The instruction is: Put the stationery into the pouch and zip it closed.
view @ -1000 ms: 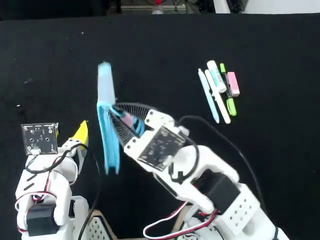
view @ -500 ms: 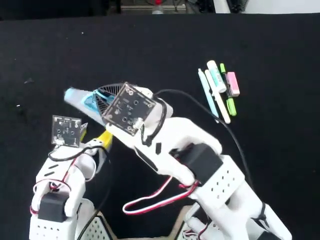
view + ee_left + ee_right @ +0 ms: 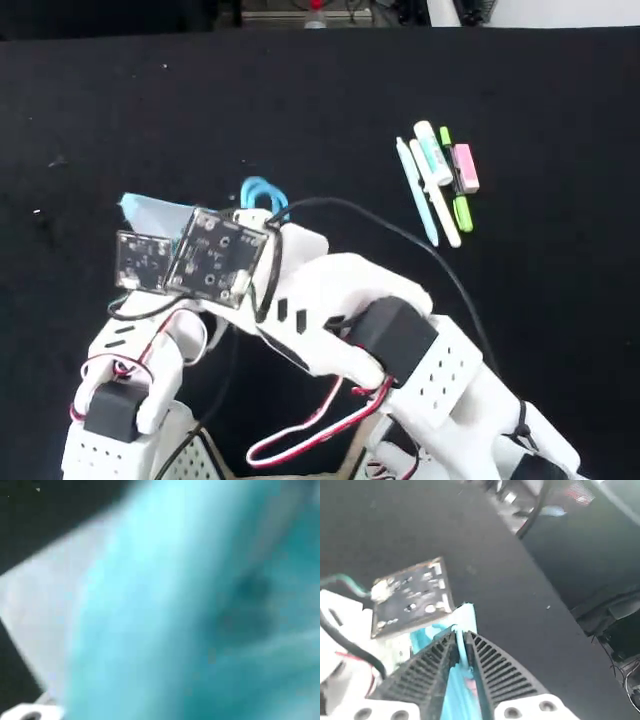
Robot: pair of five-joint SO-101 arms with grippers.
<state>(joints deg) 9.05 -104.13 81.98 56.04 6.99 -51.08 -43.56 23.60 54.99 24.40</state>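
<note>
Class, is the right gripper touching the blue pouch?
Touching. The right wrist view shows the right gripper shut on the pouch, pinching its edge with no gap.

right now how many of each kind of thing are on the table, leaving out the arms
pens and markers: 4
pink eraser: 1
blue pouch: 1
total: 6

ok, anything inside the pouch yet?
Can't see inside: both arms cover most of the pouch from above. The right pincer grips its edge. The stationery lies in a cluster on the table, apart from it.
</note>
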